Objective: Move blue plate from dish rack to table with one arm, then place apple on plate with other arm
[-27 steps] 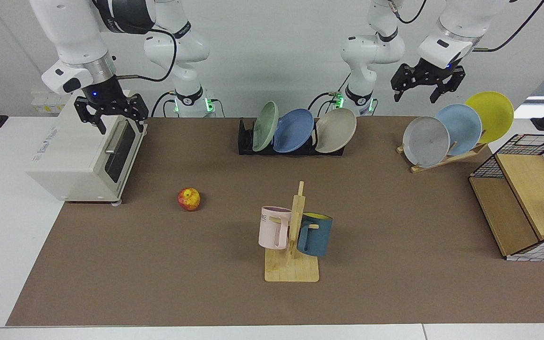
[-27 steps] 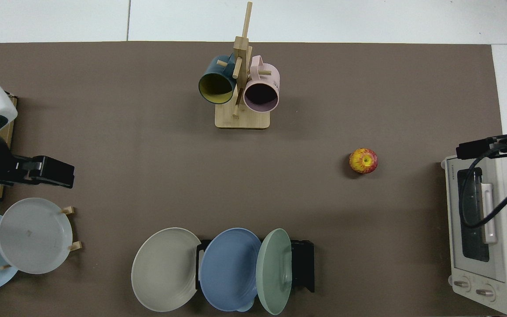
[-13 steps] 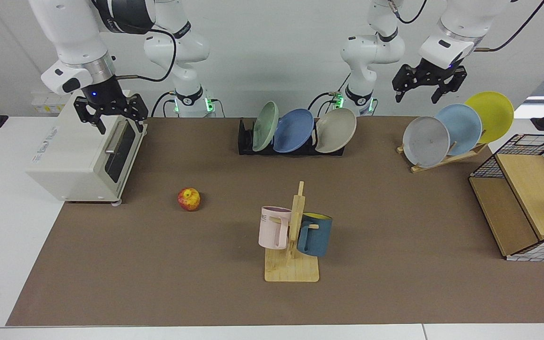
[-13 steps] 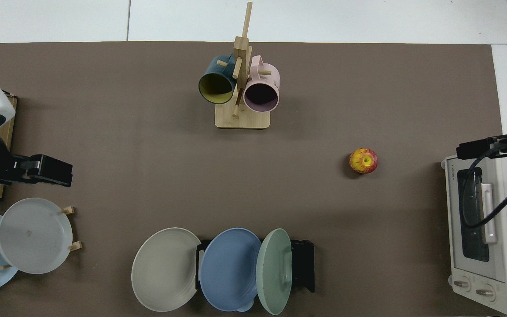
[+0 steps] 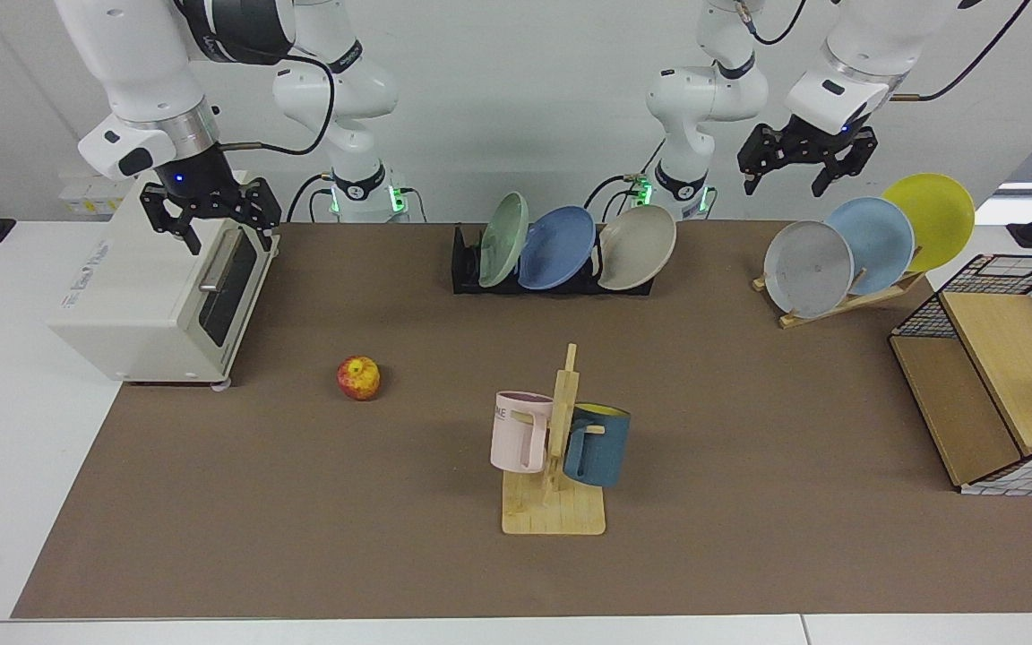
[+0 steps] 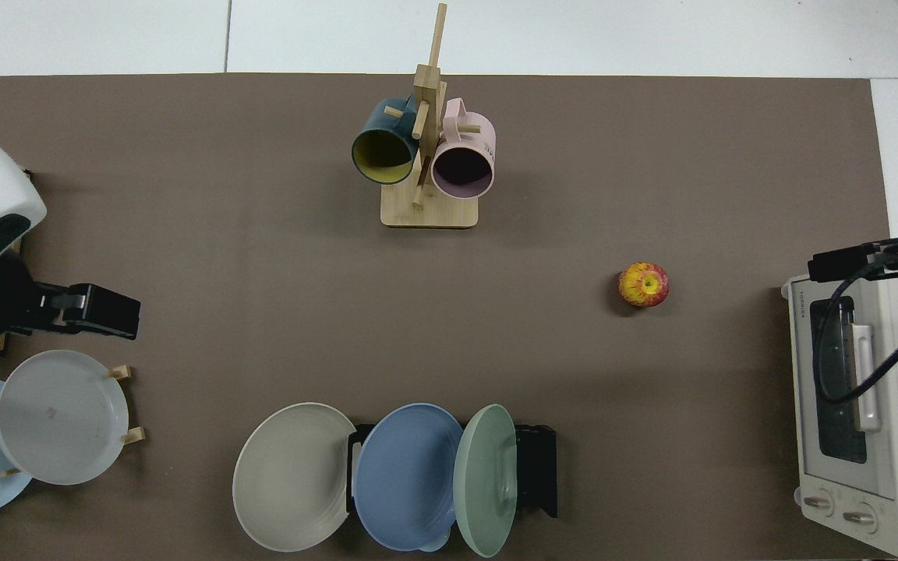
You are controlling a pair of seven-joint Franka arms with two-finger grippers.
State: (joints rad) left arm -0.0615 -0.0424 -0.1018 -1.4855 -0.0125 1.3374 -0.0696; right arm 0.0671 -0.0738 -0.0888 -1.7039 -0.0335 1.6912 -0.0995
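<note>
- The blue plate stands in the dish rack, wedged between a green plate and a beige plate, both overlapping its edges; its top rim is free from above.
- The apple lies alone on the table, open all round.
- A mug tree stands mid-table; bare mat lies on either side.

Glossy blue plate, matt brown table mat, wooden mug tree, waxy apple

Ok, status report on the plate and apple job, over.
Left gripper open, above the wooden plate stand. Right gripper open over the toaster oven. Blue plate racked, apple on mat.
</note>
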